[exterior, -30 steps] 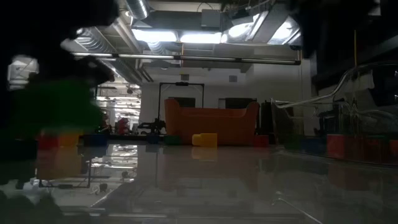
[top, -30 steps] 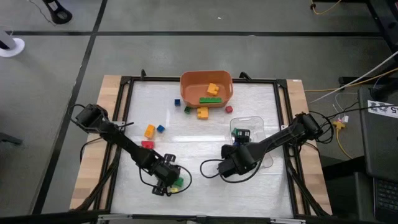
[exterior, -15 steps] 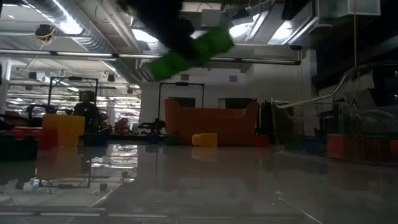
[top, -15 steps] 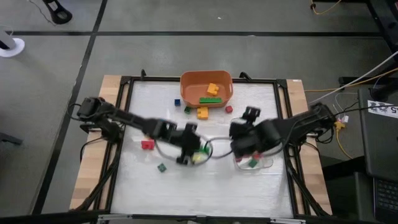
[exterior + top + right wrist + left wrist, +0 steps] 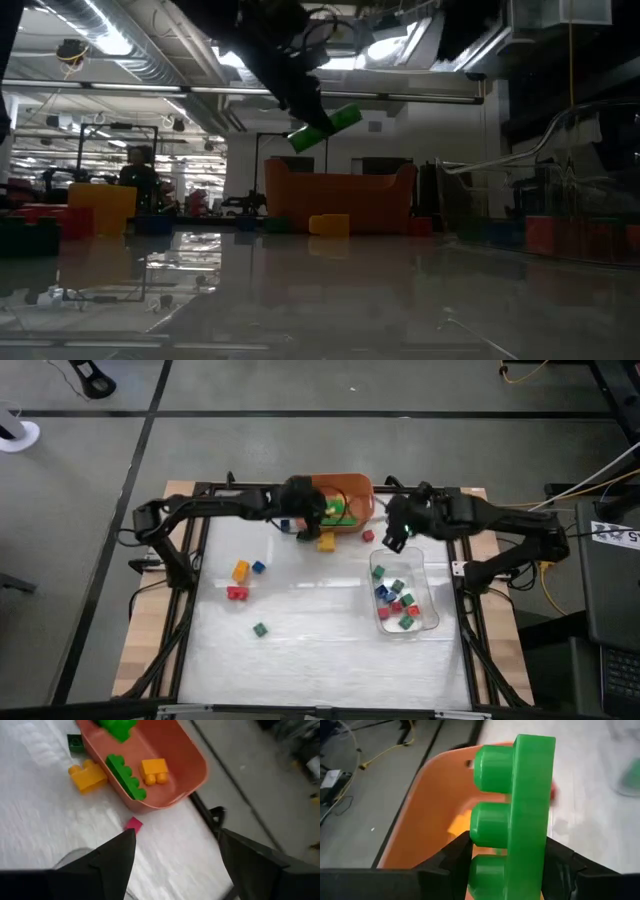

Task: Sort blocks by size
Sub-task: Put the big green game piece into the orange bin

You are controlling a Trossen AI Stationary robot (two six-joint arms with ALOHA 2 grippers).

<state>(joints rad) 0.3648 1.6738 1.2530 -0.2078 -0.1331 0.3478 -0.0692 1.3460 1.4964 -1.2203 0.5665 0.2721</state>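
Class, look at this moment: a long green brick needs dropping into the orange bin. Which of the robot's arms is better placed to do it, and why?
The left. Its gripper is shut on the long green brick right over the orange bin. The right gripper is open and empty, beside the bin, above the clear tray.

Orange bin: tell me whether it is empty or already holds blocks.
Not empty. The orange bin holds a long green brick and a yellow-orange brick; the left gripper carries another green brick over it.
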